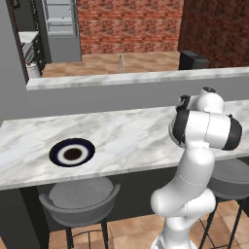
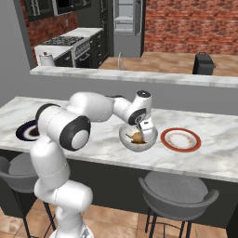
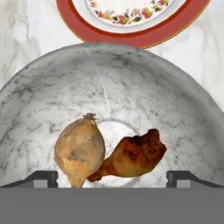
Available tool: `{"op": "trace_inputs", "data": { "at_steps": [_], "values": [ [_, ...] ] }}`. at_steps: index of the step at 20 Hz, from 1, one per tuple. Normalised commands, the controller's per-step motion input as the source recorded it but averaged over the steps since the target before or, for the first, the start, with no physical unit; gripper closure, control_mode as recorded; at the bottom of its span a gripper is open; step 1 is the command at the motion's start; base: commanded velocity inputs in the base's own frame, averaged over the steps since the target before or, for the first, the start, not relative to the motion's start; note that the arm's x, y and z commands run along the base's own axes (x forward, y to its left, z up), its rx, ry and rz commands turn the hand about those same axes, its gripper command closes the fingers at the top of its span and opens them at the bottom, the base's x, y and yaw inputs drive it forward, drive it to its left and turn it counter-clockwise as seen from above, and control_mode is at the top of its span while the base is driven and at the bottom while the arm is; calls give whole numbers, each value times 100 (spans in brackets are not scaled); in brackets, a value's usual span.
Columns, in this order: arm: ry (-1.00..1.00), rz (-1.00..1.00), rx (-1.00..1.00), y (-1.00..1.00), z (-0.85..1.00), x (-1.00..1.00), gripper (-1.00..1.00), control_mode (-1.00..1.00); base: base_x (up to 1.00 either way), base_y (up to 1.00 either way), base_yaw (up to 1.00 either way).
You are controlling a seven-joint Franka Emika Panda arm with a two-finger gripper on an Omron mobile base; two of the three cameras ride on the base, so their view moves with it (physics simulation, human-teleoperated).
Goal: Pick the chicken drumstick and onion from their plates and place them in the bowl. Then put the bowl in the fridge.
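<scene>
Both foods were judged delivered, so the bowl (image 3: 109, 87) was to be gripped next: one wall taken between the jaws, squarely and low enough that nothing tipped during the carry to the fridge (image 1: 59, 26). The gripper (image 2: 142, 126) was held just above the bowl with jaws spread wide and nothing gripped. Inside, the onion (image 3: 79, 150) was seen touching the chicken drumstick (image 3: 131, 156). The red-rimmed plate (image 2: 181, 139) alongside and the navy plate (image 1: 72, 152) on the table (image 1: 126, 136) carried nothing.

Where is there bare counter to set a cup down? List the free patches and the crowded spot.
Free: the marble counter between the navy-rimmed plate and the bowl, and the stretch right of the red-rimmed plate. Crowded: the bowl and red-rimmed plate sit close together, with the open gripper over the bowl.
</scene>
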Motion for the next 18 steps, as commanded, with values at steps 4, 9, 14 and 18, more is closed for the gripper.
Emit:
{"op": "trace_inputs", "data": {
  "at_steps": [4,9,14,18],
  "values": [
    [1,10,0,-8,37,-44,-100,-100,0,0,0],
    [1,8,5,-14,25,-55,-100,-100,0,0,0],
    [0,2,1,-4,4,-49,-100,-100,0,0,0],
    [0,0,0,8,-12,-39,-100,-100,0,0,0]
  ]
}}
